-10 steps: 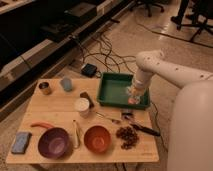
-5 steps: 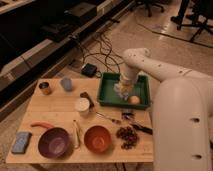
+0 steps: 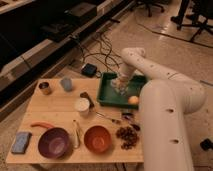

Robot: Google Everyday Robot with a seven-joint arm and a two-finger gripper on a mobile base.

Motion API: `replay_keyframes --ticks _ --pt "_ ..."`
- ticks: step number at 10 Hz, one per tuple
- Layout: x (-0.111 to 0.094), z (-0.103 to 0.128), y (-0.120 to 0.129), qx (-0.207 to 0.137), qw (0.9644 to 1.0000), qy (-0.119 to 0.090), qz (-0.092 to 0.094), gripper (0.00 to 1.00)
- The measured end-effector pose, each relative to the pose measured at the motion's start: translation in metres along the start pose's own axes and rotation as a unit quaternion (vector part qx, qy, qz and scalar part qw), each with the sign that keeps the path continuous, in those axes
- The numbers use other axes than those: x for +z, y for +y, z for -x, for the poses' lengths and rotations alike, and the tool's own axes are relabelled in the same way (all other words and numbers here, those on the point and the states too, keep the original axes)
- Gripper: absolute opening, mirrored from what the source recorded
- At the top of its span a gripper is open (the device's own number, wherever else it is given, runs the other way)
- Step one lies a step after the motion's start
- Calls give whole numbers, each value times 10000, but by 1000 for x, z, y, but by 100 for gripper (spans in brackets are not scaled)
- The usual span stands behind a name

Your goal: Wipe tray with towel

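The green tray point(image 3: 107, 98) sits at the table's back right corner. My gripper point(image 3: 120, 86) reaches down into it from the right and is shut on the towel point(image 3: 118, 89), a pale wad held above the tray floor near its middle. A small orange ball point(image 3: 133, 100) lies in the tray's front right corner, just right of the gripper.
A white cup point(image 3: 81, 105) stands just left of the tray, beside a dark tool point(image 3: 88, 98). An orange bowl point(image 3: 97, 138), a purple bowl point(image 3: 53, 142) and a blue sponge point(image 3: 21, 142) line the front. A metal can point(image 3: 45, 88) and a grey cup point(image 3: 66, 83) stand at the back left. Dark nuts point(image 3: 127, 136) lie front right.
The arm has swung left, carrying the gripper and towel from the tray's right edge above the floor to its middle. The orange ball now lies apart on the right.
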Motion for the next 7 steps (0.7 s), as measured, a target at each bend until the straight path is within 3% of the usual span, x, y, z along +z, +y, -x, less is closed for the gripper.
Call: replay_keyframes --ticks 3,6,7 --pt "17 13 -12 -85 9999 -43 -124 0" --pt "25 4 -37 132 9996 89 -253 0" --pt "22 -11 -54 248 9994 154 -203 0"
